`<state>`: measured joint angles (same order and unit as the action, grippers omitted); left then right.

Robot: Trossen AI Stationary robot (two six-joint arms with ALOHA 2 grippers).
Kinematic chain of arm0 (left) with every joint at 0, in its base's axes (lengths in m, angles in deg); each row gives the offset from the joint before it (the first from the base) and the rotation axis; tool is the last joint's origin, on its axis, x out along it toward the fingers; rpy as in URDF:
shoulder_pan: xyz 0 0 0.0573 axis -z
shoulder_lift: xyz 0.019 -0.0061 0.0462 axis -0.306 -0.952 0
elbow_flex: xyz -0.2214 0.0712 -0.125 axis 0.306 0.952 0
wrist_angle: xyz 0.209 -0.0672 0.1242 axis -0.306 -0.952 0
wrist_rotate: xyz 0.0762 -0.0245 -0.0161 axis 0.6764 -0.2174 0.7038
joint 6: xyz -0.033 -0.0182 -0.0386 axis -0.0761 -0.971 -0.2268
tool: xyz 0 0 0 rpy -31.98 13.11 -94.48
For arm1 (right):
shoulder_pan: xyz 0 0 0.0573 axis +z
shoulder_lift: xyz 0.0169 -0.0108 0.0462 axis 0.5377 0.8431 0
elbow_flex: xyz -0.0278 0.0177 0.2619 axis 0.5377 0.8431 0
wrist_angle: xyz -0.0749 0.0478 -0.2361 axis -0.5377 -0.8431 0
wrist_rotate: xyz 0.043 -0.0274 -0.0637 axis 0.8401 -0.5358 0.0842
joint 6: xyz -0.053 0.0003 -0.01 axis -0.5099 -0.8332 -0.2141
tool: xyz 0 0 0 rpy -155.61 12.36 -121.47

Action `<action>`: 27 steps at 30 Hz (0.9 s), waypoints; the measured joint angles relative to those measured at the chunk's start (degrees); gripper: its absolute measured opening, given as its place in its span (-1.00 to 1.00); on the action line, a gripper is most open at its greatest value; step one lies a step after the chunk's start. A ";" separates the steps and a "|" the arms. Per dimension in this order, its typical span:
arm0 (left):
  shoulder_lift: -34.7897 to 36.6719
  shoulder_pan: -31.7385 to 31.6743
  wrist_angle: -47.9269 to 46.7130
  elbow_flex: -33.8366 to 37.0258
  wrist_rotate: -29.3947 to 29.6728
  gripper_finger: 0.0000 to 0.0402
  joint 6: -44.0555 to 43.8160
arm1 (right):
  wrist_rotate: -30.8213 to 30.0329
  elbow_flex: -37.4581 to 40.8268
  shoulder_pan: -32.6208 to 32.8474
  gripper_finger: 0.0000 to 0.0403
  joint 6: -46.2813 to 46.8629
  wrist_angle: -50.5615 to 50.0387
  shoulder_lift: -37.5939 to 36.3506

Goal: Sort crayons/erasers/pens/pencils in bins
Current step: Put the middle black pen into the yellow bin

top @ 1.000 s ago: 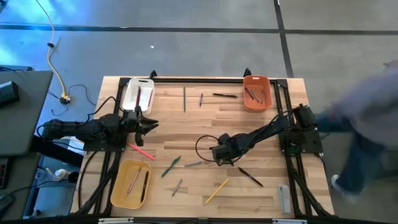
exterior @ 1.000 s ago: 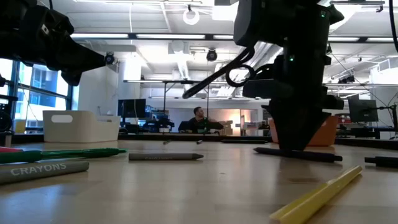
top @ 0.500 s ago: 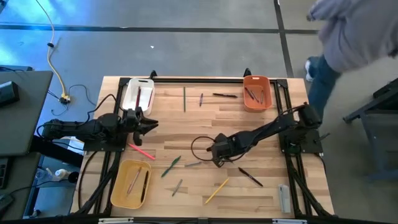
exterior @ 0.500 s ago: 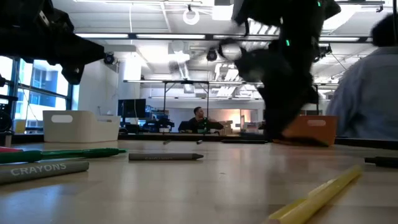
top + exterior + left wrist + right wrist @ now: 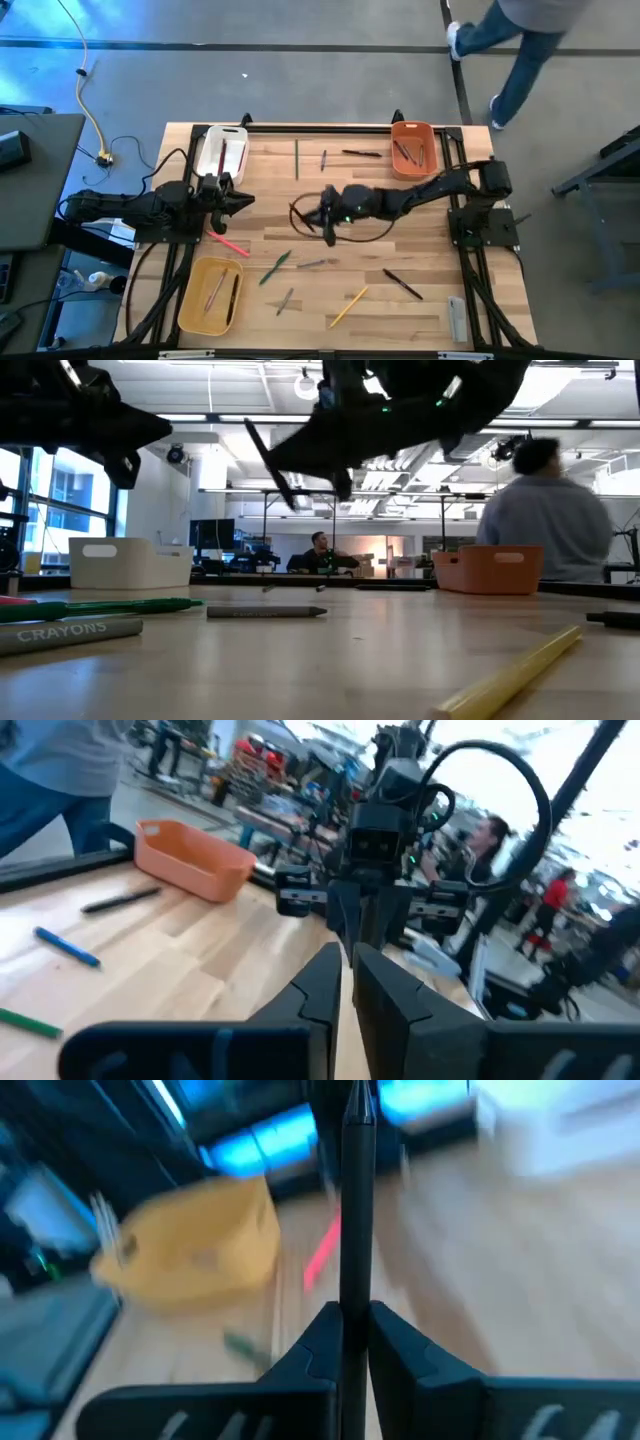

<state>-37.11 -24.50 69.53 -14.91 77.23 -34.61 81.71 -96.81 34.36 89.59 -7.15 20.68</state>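
Observation:
My right gripper (image 5: 326, 214) hangs above the middle of the table, shut on a thin black stick (image 5: 267, 461) that lies across its fingertips. My left gripper (image 5: 246, 200) waits near the left edge, shut and holding nothing, beside the white bin (image 5: 222, 152). The orange bin (image 5: 413, 148) stands at the far right, the yellow bin (image 5: 211, 295) at the near left. Loose sticks lie flat on the wood: pink (image 5: 227, 242), green (image 5: 275, 267), grey (image 5: 312, 264), black (image 5: 402, 285), yellow (image 5: 348, 306). My right gripper pinches the black stick between its two fingers near its middle. The fingers point about level toward the table's left, and the stick lies crosswise to them, at the tips. It is lifted clear of the table, one end (image 5: 250, 428) slanting up.
More sticks lie at the far edge: green (image 5: 296, 158), blue (image 5: 323, 160), black (image 5: 362, 153). A grey flat bar (image 5: 456, 318) lies at the near right corner. A person (image 5: 510, 40) walks past beyond the table's far right.
My right gripper stood pointing down on a black stick near the table's middle. It has risen with the stick, gone toward the far and left edges, and tipped up to about level. The stick is now clear of the table. The person has walked around the right side.

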 joint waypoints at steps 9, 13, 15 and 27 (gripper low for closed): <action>-12.54 0.11 18.36 0.00 -0.24 -0.51 -0.10 | 1.91 -2.11 -1.86 -0.94 -7.18 15.47 4.70; -19.19 0.11 25.80 -0.06 -0.29 -0.36 0.41 | 1.96 -2.11 -1.86 -0.94 -8.85 17.95 4.70; -22.27 0.11 28.41 -0.33 -0.77 -0.30 0.47 | 2.50 -2.11 -1.86 -0.94 -8.98 18.87 4.68; -36.19 0.11 29.07 -10.56 -3.23 -0.22 6.91 | 2.65 -2.11 -1.86 -0.94 -9.21 19.26 4.68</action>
<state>-73.30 -24.39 98.60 -25.47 74.00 -27.69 84.36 -98.92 32.50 80.38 12.11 25.35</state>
